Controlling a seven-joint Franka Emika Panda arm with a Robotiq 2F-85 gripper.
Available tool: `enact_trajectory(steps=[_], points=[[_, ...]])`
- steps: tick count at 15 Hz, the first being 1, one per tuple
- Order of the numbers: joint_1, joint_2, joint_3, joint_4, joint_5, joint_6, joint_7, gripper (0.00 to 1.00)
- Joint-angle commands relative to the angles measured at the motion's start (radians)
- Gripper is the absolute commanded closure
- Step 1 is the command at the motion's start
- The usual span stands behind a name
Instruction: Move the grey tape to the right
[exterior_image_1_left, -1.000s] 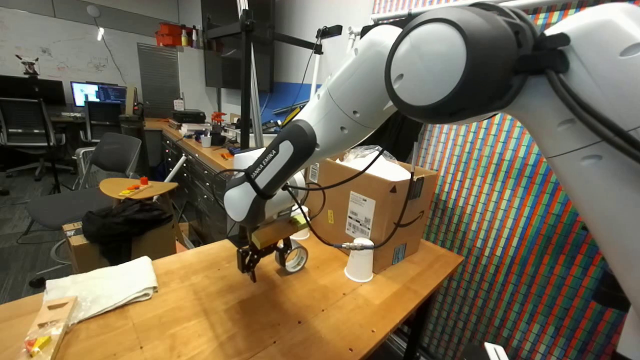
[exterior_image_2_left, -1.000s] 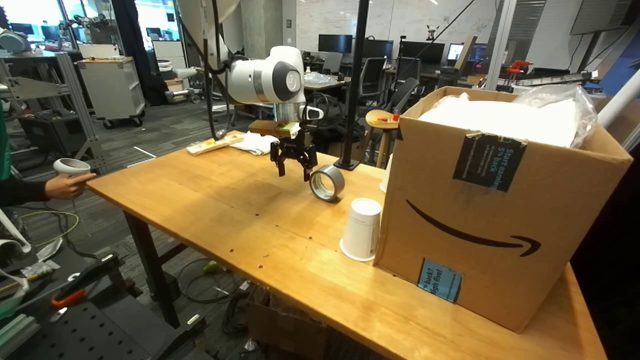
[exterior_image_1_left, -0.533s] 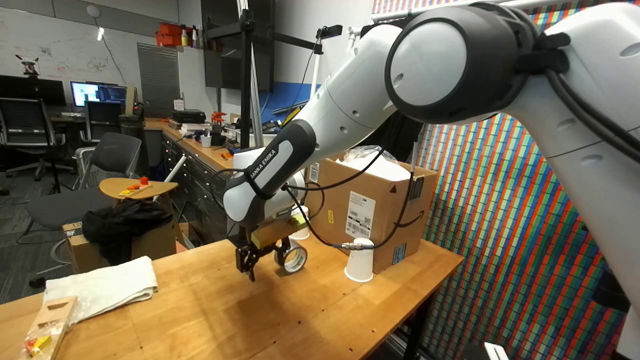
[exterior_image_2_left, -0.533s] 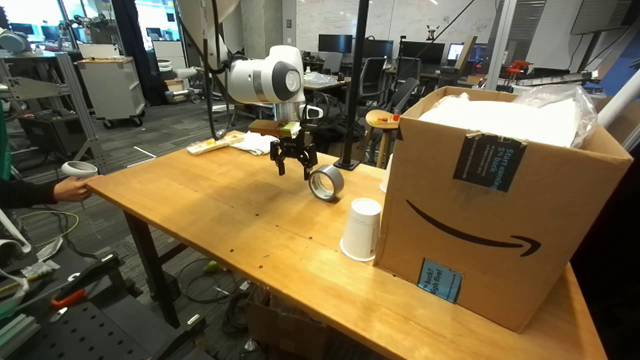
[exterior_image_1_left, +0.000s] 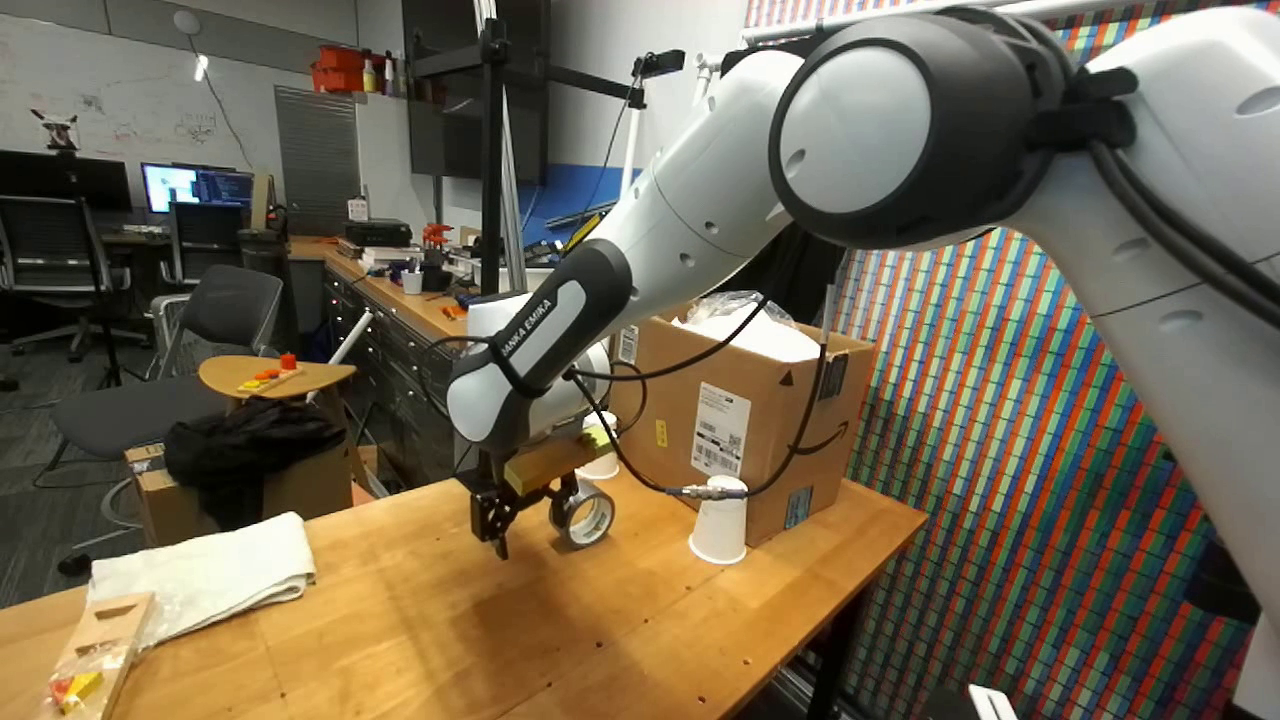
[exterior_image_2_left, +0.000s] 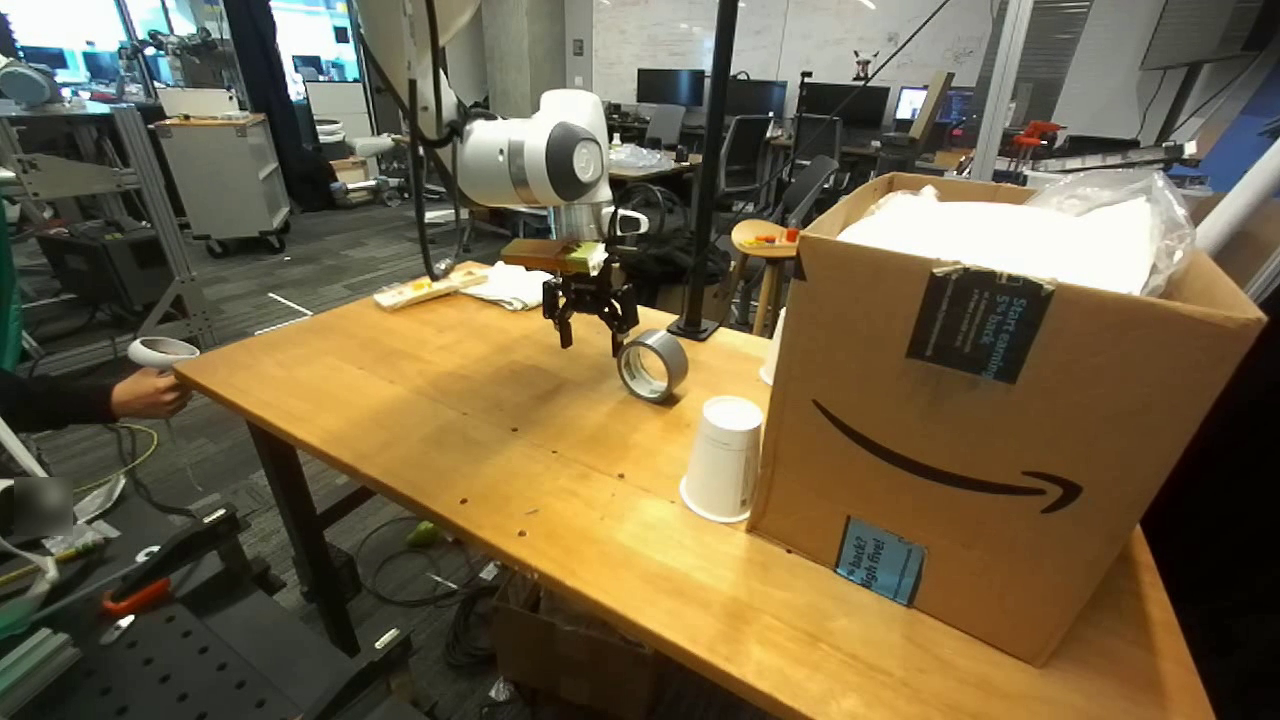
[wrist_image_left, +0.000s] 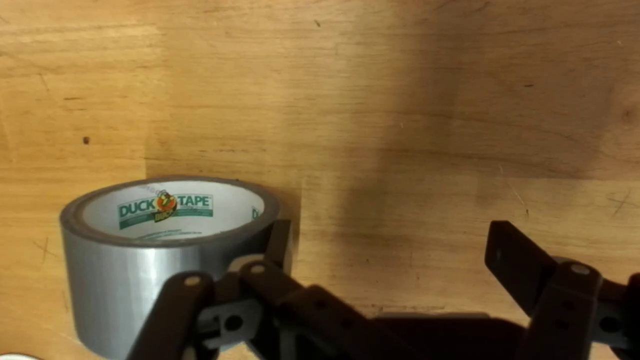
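Note:
The grey tape (exterior_image_1_left: 575, 532) stands on its edge on the wooden table. It also shows in an exterior view (exterior_image_2_left: 675, 362) and at the lower left of the wrist view (wrist_image_left: 125, 280), where its white printed core is visible. My gripper (exterior_image_1_left: 533, 538) points down just beside the tape, its fingers spread apart. In an exterior view, the gripper (exterior_image_2_left: 591, 348) has one fingertip close to the tape's upper left edge. In the wrist view, the gripper (wrist_image_left: 390, 227) is open and empty, and its left finger overlaps the tape's right side. I cannot tell if they touch.
A white paper cup (exterior_image_2_left: 722, 460) stands upside down beside a large cardboard box (exterior_image_2_left: 900, 400). Another white cup (exterior_image_1_left: 601, 466) is partly hidden behind the gripper. A folded cloth (exterior_image_1_left: 205, 570) and a wooden board (exterior_image_1_left: 108, 640) lie at the table's far end. A black post (exterior_image_2_left: 712, 180) rises behind the tape.
My gripper has hardly moved and stayed open. The tape has hardly moved. A person's hand with a white ring-shaped thing has shifted a little toward the table's corner.

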Motion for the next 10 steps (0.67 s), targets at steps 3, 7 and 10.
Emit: enact_trajectory(steps=[3,7,10], points=[[-0.024,0.015,-0.004,0.015,-0.005,0.023,-0.053,0.00],[-0.049,0.014,-0.007,0.019,-0.003,0.027,-0.089,0.00],[-0.070,0.012,-0.011,0.021,-0.004,0.029,-0.114,0.00]])
